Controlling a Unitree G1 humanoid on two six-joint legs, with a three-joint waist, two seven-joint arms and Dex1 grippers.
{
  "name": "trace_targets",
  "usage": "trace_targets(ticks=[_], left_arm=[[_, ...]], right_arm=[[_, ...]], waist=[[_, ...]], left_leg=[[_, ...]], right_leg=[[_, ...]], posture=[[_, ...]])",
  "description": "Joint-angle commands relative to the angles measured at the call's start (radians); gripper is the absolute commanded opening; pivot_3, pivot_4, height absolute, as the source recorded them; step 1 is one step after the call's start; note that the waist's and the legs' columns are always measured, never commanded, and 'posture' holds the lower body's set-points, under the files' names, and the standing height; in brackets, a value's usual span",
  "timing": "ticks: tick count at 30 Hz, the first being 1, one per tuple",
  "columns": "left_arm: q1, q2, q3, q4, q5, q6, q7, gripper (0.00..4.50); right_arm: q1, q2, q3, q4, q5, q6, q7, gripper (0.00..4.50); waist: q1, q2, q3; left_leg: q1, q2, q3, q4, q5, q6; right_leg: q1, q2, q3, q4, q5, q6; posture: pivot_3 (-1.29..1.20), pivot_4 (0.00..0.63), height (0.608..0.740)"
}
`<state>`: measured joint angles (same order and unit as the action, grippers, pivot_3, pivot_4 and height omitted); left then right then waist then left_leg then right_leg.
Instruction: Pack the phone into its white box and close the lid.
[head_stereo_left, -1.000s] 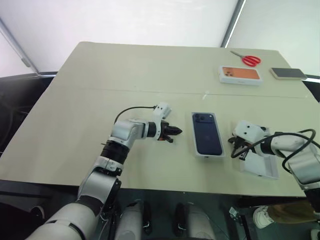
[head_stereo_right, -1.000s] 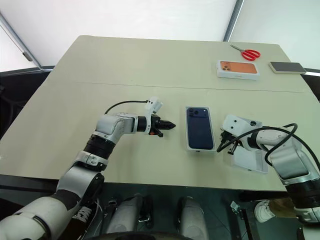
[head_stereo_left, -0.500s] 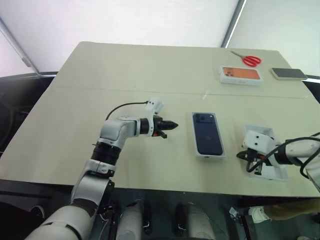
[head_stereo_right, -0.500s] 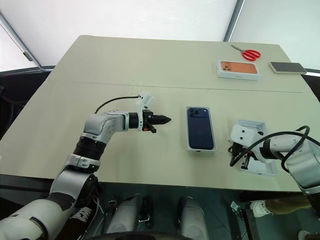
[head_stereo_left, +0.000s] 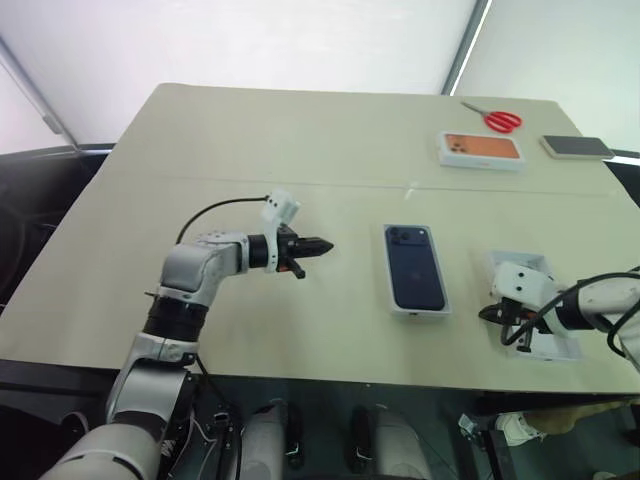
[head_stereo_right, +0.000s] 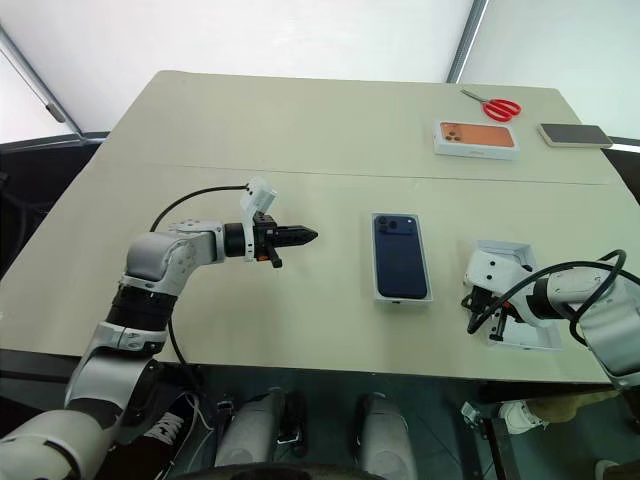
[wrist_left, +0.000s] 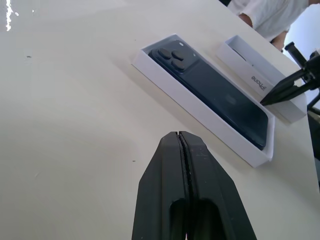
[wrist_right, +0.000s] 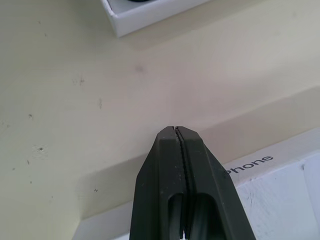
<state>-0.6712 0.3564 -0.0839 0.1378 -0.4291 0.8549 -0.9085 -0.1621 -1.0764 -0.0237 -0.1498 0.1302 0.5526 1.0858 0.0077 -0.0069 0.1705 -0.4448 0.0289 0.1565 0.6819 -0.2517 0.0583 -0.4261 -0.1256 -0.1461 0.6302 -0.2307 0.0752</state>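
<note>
The glossy navy phone (head_stereo_left: 415, 266) lies in its shallow white cardboard box (head_stereo_left: 393, 298) mid-desk. The lid (head_stereo_left: 535, 318) sits near the right edge. Both grippers, left (head_stereo_left: 322, 244) and right (head_stereo_left: 484, 314), are closed and empty; the left has drawn leftward.

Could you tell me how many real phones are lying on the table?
2: the phone lies in the white box at the table's middle; a grey phone lies at the far right corner, beside the orange-picture box.

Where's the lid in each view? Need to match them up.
Left eye: lid at lower right, under the right gripper.
Right eye: lid, lower right.
Left wrist: lid, upper right, behind the phone.
Right wrist: lid, lower right corner.
Shared landmark: the white box.
</note>
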Motion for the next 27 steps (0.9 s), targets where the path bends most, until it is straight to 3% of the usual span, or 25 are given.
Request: trace_targets(ticks=[1, 3, 4, 7, 11, 14, 17, 22, 27], left_arm=[[0.009, 0.029, 0.009, -0.054, -0.017, -0.044, -0.034, 0.04], [0.019, 0.059, 0.005, -0.056, -0.009, -0.067, -0.059, 0.04], [0.023, 0.078, 0.003, -0.054, -0.005, -0.081, -0.078, 0.28], [0.035, 0.117, 0.004, -0.042, -0.013, -0.117, -0.129, 1.26], [0.059, 0.144, -0.009, -0.051, 0.008, -0.204, -0.174, 3.11], [0.088, 0.161, 0.003, -0.081, -0.029, -0.230, -0.233, 4.50], [0.129, 0.196, 0.005, -0.121, -0.054, -0.252, -0.310, 4.50], [0.166, 0.200, 0.018, -0.139, -0.055, -0.364, -0.354, 4.50], [0.186, 0.196, -0.016, -0.122, -0.020, -0.484, -0.385, 4.50]], right_arm=[[-0.092, 0.075, -0.071, 0.008, 0.062, 0.087, -0.081, 0.00], [-0.090, 0.089, -0.078, 0.003, 0.074, 0.117, -0.091, 0.00], [-0.096, 0.098, -0.088, -0.007, 0.092, 0.141, -0.097, 0.00], [-0.115, 0.098, -0.094, -0.032, 0.109, 0.202, -0.125, 0.86], [-0.132, 0.075, -0.088, -0.026, 0.089, 0.240, -0.160, 2.68], [-0.158, 0.051, -0.100, -0.041, 0.118, 0.402, -0.182, 4.25], [-0.167, 0.040, -0.127, -0.082, 0.160, 0.613, -0.215, 4.44], [-0.150, -0.034, -0.094, -0.105, 0.150, 0.657, -0.234, 4.44], [-0.208, -0.020, -0.087, -0.116, 0.209, 0.855, -0.272, 4.44]], waist=[[0.000, 0.001, 0.001], [0.004, 0.002, 0.001], [0.007, 0.002, 0.001], [0.006, 0.003, 0.002], [0.005, 0.003, 0.002], [0.002, 0.005, 0.002], [0.002, 0.005, 0.002], [0.005, 0.007, 0.003], [0.002, 0.008, 0.004]], left_leg=[[0.000, 0.000, 0.000, 0.000, 0.000, 0.000], [-0.001, 0.000, 0.000, 0.000, 0.000, 0.000], [-0.001, 0.000, 0.000, -0.001, 0.000, 0.000], [-0.001, 0.000, 0.000, 0.000, 0.000, 0.000], [-0.001, -0.001, 0.000, 0.000, 0.000, -0.001], [-0.001, -0.001, 0.000, -0.001, 0.000, -0.001], [-0.002, 0.000, 0.000, -0.001, 0.000, -0.001], [-0.002, -0.001, 0.000, -0.001, -0.001, 0.000], [-0.002, -0.001, 0.001, -0.001, -0.001, 0.001]], right_leg=[[0.000, 0.000, 0.000, 0.000, 0.000, 0.000], [-0.001, 0.000, 0.000, 0.000, 0.000, 0.000], [-0.001, 0.000, 0.000, 0.000, 0.000, 0.000], [-0.001, 0.000, 0.000, 0.000, 0.000, 0.000], [-0.001, -0.001, 0.000, 0.000, 0.000, -0.001], [-0.002, -0.001, 0.000, 0.000, 0.000, -0.001], [-0.002, -0.001, 0.000, 0.000, 0.000, -0.001], [-0.003, -0.001, 0.000, -0.001, -0.001, -0.002], [-0.003, -0.002, 0.001, -0.001, -0.001, -0.002]], posture=[[0.00, 0.150, 0.738], [0.00, 0.150, 0.738], [0.00, 0.150, 0.738], [0.00, 0.150, 0.738], [0.00, 0.150, 0.738], [0.00, 0.150, 0.738], [0.00, 0.150, 0.738], [0.00, 0.150, 0.738], [0.00, 0.150, 0.738]])
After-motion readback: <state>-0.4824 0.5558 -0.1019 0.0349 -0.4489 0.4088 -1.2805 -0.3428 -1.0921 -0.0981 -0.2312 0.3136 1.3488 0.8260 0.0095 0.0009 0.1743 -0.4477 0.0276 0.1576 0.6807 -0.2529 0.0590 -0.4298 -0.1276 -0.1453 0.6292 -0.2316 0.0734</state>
